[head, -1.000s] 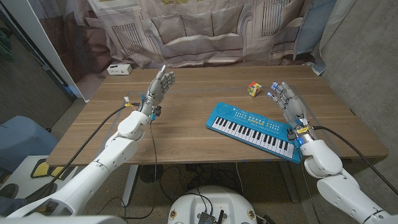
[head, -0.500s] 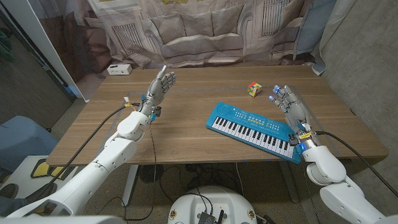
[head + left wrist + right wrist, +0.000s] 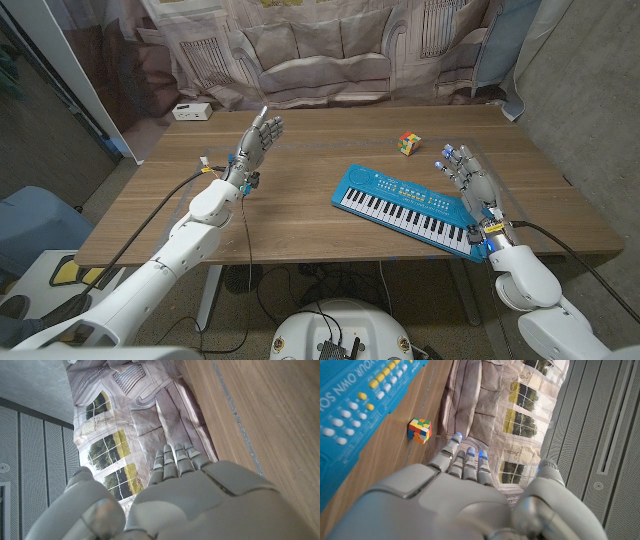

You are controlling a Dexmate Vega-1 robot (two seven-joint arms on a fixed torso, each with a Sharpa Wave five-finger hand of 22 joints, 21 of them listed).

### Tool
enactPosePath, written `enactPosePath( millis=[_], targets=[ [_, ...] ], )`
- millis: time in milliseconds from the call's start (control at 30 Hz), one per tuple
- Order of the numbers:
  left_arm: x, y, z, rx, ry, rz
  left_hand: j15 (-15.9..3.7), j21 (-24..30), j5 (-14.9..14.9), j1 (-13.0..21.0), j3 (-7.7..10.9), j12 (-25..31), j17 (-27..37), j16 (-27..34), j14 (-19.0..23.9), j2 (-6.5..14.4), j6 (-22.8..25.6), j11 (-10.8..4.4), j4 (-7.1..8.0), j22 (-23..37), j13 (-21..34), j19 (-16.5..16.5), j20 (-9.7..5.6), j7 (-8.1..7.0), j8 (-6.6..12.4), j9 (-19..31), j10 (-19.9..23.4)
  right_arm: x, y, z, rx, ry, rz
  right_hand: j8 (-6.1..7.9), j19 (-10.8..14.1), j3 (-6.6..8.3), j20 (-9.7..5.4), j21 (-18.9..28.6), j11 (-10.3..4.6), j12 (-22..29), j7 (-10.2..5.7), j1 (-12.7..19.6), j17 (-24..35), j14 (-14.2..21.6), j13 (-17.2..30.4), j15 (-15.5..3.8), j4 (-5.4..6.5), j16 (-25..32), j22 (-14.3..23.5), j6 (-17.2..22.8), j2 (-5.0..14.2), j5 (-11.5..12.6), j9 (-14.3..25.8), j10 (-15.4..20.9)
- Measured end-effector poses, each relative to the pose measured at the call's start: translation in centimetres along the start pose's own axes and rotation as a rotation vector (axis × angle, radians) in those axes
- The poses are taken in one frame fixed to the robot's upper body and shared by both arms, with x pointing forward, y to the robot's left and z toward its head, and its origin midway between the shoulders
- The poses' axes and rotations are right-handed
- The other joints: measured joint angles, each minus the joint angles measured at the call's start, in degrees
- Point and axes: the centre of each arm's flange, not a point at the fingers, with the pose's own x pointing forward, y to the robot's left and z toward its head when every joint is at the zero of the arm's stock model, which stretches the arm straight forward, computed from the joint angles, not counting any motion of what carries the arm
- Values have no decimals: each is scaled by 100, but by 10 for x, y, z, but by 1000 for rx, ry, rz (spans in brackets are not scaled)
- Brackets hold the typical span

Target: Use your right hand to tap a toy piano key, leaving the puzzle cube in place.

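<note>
One open, empty right hand (image 3: 468, 178) just beside toy piano (image 3: 408, 209), puzzle cube (image 3: 410, 144) beyond.

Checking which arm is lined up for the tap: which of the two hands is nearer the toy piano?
The right hand, open beside the toy piano's right end; the left hand is raised far across the table.

The toy piano (image 3: 355, 395) runs off the right wrist picture's edge, its keys out of frame and its printed lettering cut mid-word. In the head view, the right hand (image 3: 470, 185) overlaps the piano's far end, but its fingers (image 3: 452, 158) do not touch it. The puzzle cube (image 3: 410, 143) is small there, but the colours on its faces can be seen. The small white box (image 3: 191, 111) at the tabletop (image 3: 300, 210) corner shows no legible detail.
</note>
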Motion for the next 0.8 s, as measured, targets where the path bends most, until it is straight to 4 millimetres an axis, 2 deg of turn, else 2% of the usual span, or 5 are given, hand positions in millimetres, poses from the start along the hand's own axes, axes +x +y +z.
enactPosePath(
  millis=[800],
  targets=[
    [12,-5,-1,-5,1,-23,-42,0,-33,38,0,-7,0,0,41,38,41,-31,0,0,0,30,-30,-41,0,0,31,-32,6,-2,8,15,-24,0,6,0,-7,0,31,0,0,30,1,21,0,21,0,32,0,-1,30,0,0,31]
  ],
)
